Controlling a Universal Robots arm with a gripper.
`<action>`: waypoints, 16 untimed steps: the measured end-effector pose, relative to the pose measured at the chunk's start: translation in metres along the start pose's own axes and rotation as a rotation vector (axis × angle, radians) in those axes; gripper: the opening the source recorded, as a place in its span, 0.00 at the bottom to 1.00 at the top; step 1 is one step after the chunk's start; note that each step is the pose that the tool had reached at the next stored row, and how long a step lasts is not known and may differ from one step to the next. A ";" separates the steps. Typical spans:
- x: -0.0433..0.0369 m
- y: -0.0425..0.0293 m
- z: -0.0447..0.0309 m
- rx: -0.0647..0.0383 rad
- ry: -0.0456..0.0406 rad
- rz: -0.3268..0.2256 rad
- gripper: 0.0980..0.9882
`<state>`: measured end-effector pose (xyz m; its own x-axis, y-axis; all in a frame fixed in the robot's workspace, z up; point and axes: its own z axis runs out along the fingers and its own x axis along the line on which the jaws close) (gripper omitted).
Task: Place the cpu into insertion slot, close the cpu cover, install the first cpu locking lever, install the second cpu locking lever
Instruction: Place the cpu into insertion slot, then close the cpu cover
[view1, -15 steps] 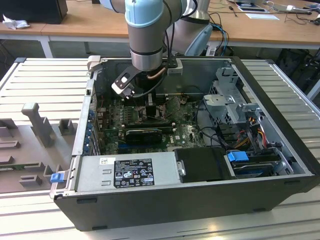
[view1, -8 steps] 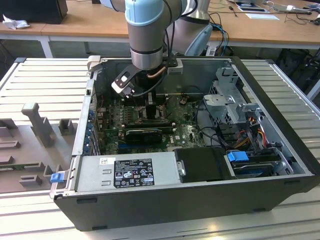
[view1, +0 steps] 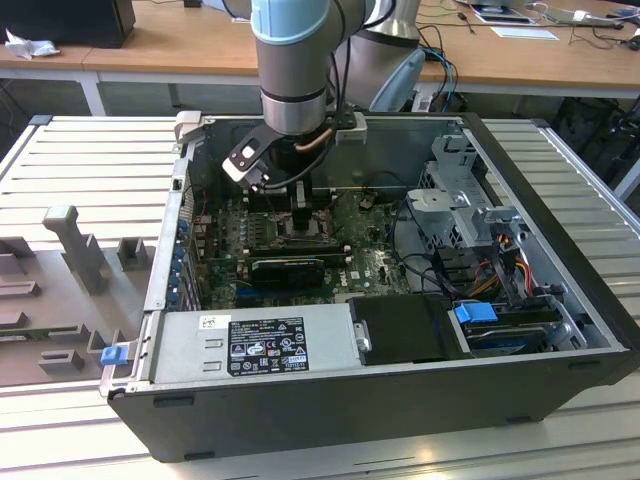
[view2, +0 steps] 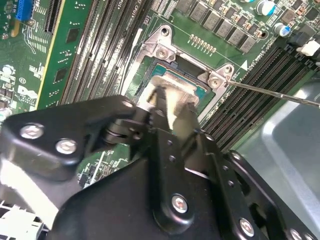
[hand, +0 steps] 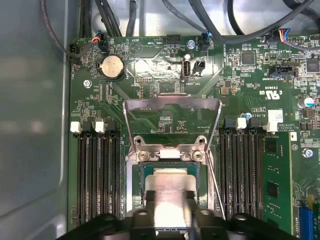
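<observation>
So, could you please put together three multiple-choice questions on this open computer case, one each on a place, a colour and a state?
1. Where is the black pincer?
A) high above the case
B) down at the square silver-rimmed socket
C) over the ribbed table beside the case

2. What colour is the circuit board around the socket?
A) blue
B) red
C) green

3. How does the thin silvery metal cover frame stand?
A) shut over the chip
B) swung open, clear of the socket
C) lying outside the case

Answers:
1 B: both wrist views show it at the socket, by the pale silvery square chip.
2 C: the board is green in both wrist views.
3 B: the first wrist view shows bare board through its window, beyond the socket.
</observation>
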<state>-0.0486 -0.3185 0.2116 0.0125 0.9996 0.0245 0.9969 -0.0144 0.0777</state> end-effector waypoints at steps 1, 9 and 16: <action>0.0000 0.0001 -0.0005 0.001 -0.0001 0.000 0.20; 0.0001 0.0004 -0.0048 0.001 0.0000 0.000 0.01; 0.0003 0.0011 -0.0102 0.002 0.0001 0.000 0.01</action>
<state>-0.0483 -0.3185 0.2218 0.0127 0.9996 0.0246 0.9970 -0.0146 0.0757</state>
